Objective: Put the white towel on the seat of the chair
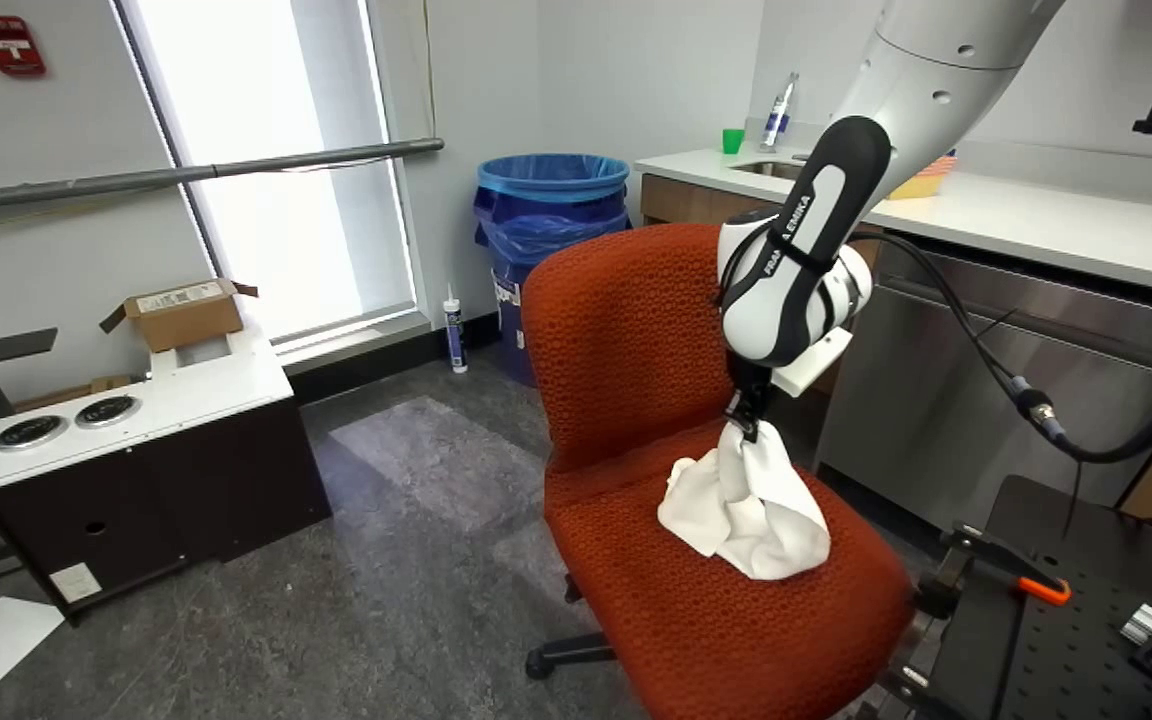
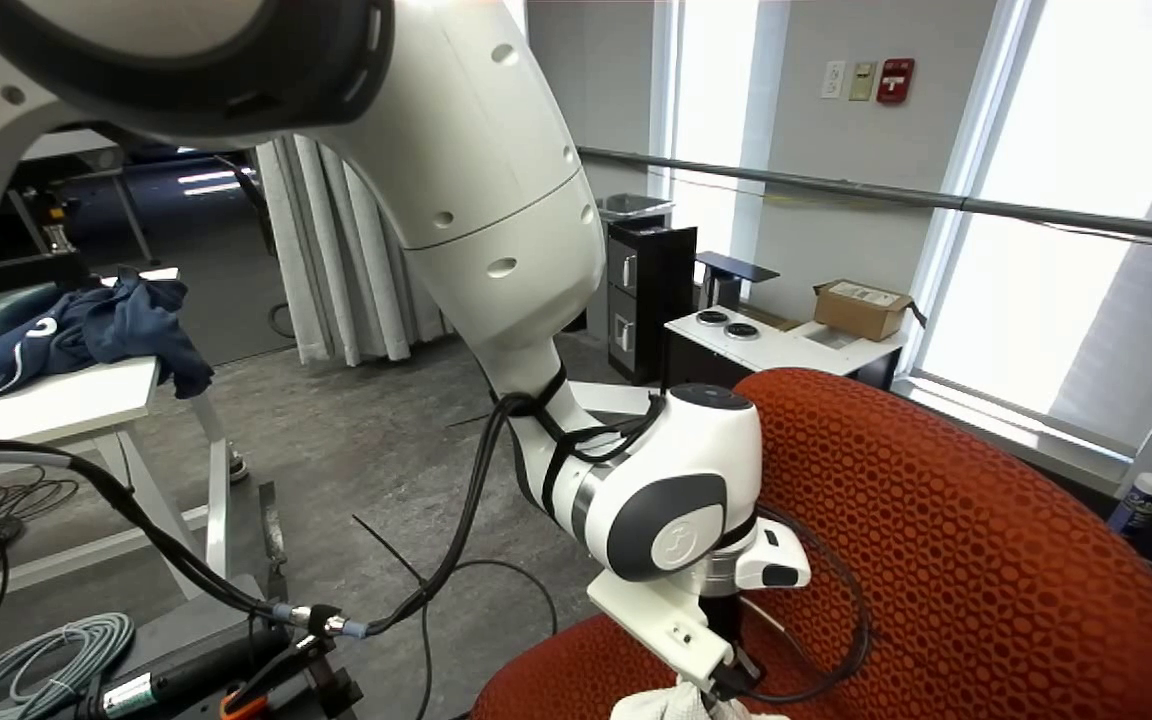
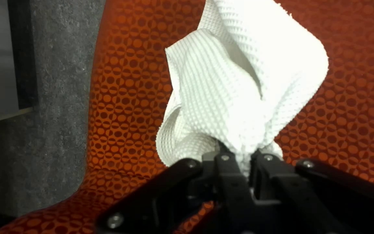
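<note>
The white towel (image 1: 761, 535) is bunched and wrinkled. Its lower part lies spread on the rust-orange seat of the chair (image 1: 696, 640), and its top is drawn up into the jaws. My gripper (image 1: 744, 428) points down over the seat, in front of the backrest. In the wrist view my gripper (image 3: 244, 159) is shut on the towel (image 3: 213, 84), with cloth pinched between both fingertips. The speckled seat (image 3: 122, 130) shows on both sides of the cloth. In an exterior view only the top edge of the towel (image 2: 681, 704) shows; the rest is cut off below.
The chair's backrest (image 1: 621, 350) stands close beside the arm's wrist. A counter (image 1: 1056, 230) with a steel dishwasher front (image 1: 986, 390) is behind the arm. A black perforated table (image 1: 1056, 620) with tools stands near the seat's side. A blue bin (image 1: 551, 215) is behind the chair.
</note>
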Controlling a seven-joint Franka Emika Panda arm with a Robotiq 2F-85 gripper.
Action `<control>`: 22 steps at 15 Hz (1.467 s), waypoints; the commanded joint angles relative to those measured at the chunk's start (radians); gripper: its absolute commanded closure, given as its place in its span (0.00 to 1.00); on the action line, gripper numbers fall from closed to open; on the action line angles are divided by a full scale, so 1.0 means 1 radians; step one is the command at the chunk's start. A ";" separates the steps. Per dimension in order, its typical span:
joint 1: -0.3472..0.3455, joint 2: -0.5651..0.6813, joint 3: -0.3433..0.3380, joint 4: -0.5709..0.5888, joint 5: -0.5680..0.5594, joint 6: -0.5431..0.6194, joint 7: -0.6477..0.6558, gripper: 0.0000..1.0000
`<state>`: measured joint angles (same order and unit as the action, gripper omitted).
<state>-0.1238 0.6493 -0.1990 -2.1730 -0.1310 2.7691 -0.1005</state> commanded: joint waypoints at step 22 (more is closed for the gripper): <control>-0.023 -0.007 0.013 0.003 0.001 0.001 0.000 0.01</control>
<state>-0.1287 0.6491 -0.1963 -2.1720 -0.1306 2.7687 -0.1006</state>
